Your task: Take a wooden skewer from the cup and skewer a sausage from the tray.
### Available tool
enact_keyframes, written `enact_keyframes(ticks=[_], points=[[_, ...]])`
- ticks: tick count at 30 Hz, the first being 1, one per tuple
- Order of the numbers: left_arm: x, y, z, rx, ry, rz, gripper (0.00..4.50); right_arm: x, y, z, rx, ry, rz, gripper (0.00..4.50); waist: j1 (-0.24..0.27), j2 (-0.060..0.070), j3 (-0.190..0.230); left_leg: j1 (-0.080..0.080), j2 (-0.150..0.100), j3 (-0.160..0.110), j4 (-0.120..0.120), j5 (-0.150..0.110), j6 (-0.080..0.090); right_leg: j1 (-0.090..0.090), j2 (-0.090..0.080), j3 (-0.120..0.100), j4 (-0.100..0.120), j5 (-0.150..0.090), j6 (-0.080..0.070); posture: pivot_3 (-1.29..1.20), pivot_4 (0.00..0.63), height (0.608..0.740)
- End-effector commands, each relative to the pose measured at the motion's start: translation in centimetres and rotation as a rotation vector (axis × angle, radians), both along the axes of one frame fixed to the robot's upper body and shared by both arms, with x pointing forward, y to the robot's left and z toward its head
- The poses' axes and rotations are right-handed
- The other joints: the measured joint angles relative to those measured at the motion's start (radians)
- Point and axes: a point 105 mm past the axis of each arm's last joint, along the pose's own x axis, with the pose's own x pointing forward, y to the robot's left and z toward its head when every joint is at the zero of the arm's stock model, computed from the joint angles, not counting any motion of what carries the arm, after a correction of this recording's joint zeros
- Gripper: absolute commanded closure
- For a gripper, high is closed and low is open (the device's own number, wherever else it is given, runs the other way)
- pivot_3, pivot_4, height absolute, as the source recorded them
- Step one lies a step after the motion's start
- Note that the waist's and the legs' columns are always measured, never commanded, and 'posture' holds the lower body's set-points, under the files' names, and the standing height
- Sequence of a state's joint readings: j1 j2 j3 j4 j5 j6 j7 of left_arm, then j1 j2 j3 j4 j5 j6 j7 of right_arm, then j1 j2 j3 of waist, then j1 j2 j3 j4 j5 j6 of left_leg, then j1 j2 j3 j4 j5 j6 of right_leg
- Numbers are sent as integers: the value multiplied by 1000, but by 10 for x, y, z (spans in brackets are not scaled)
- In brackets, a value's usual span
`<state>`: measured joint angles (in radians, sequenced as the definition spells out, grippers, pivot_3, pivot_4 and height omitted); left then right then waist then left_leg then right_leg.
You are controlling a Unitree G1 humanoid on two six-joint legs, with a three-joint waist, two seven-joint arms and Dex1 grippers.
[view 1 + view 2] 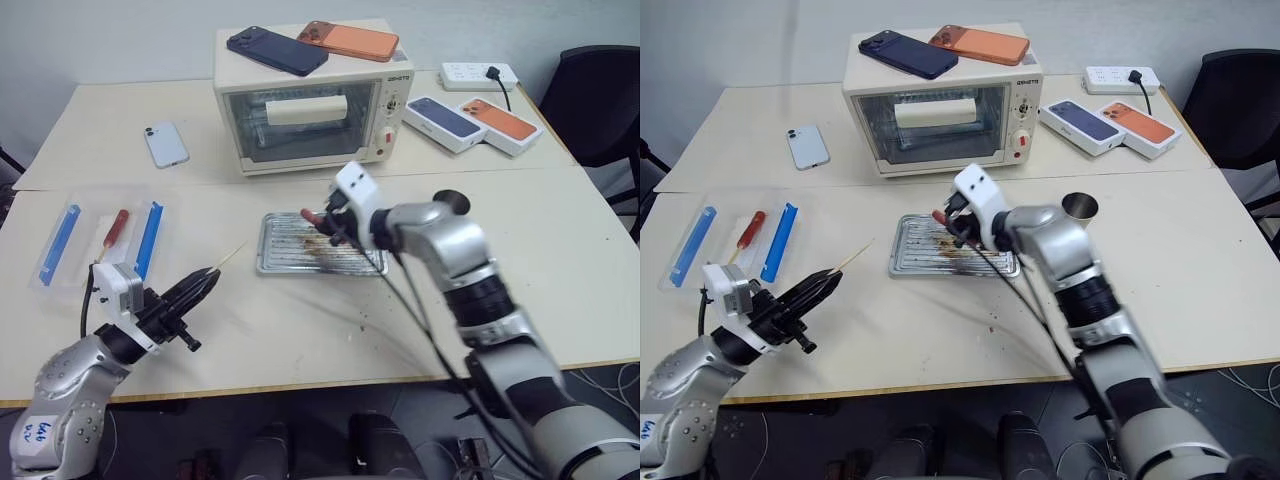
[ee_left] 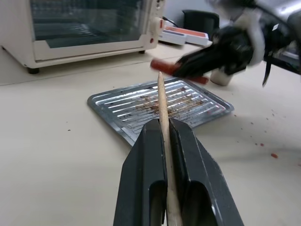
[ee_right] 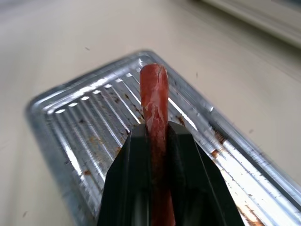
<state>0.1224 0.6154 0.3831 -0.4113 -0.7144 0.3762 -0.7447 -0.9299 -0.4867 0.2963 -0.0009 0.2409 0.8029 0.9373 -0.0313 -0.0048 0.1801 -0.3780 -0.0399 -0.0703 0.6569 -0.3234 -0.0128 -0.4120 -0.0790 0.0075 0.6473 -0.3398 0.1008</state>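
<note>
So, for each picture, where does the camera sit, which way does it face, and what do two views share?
Left eye view: on the head, looking down over the table; both arms show.
Right eye view: beside it, same scene.
Left wrist view: along the left gripper, shut on the wooden skewer.
Right wrist view: along the right gripper, shut on the sausage.
Shared: both wrist views show the tray and sausage.

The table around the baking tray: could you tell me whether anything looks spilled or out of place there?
Yes. Small reddish-brown crumbs lie scattered on the table beside the tray, and the tray's ribbed bottom carries brown grease stains.
</note>
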Motion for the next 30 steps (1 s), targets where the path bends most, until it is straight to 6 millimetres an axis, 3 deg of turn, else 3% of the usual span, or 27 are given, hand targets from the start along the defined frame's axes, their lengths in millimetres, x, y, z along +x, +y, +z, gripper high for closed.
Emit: enact_keyframes(ticks=[1,3,7,15,30], points=[[-13,-12,8,66,34,-195,4500,-54,-12,0,-186,-125,453,4306,2,0,0,0,0,0,-1,0,0,0,0,0,-1,0,0,0,150,740],[-19,-18,10,97,70,-292,4500,-66,-29,-9,-274,-122,572,4306,1,0,0,1,1,0,-4,0,0,2,0,0,-4,0,0,0,150,740],[-27,-29,18,123,138,-455,4500,-63,-41,-14,-299,-86,587,4306,-3,0,1,2,1,1,-6,0,0,2,0,0,-5,0,0,0,150,740],[-21,-39,13,145,197,-528,4500,-67,-34,-12,-269,-85,598,4306,4,0,1,2,2,0,-6,2,-3,2,0,0,-4,0,0,0,150,740],[-10,-50,7,159,153,-545,4500,-77,-22,-7,-223,-98,602,4306,5,0,1,2,2,0,-4,2,-3,2,0,-1,-3,0,0,0,150,740]])
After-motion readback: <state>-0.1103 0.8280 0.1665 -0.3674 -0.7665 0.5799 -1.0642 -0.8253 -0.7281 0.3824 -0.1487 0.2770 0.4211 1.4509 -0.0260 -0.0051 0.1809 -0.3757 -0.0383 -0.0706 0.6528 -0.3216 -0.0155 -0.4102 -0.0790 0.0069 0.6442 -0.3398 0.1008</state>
